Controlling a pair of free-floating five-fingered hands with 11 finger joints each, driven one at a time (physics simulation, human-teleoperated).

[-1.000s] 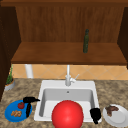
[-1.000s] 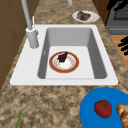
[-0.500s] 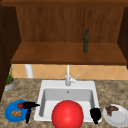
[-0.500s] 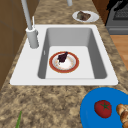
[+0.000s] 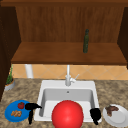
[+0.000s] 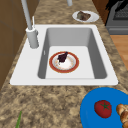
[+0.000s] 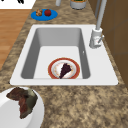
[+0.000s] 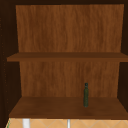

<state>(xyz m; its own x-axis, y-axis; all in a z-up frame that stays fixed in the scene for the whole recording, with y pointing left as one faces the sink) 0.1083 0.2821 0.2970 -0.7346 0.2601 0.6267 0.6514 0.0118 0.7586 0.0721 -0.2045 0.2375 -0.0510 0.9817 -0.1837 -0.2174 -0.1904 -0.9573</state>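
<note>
My left hand (image 5: 31, 109) hovers at the sink's front left corner, its fingers spread, right beside a blue plate (image 5: 9, 111) that holds a tomato (image 5: 21, 105) and bread pieces (image 5: 16, 114). My right hand (image 5: 95, 115) hangs at the sink's front right corner, next to a white plate (image 5: 117, 118) with a brown piece of meat (image 5: 111, 109). Neither hand holds anything. In the basin lies a red-rimmed plate (image 6: 51, 62) with a dark scrap of food (image 6: 62, 57) on it. A large red disc (image 5: 67, 115) shows at the sink's front rim in the front view.
The white sink (image 5: 50, 83) has a faucet (image 5: 68, 77) at its back. A dark green bottle (image 8: 86, 95) stands on the lower wooden shelf. A potted plant (image 5: 9, 81) sits far left on the granite counter. A stove (image 6: 120, 17) adjoins the counter's right end.
A dark hand at the right edge of the left side view a second ago has left that spot. In the front view both hands have barely shifted.
</note>
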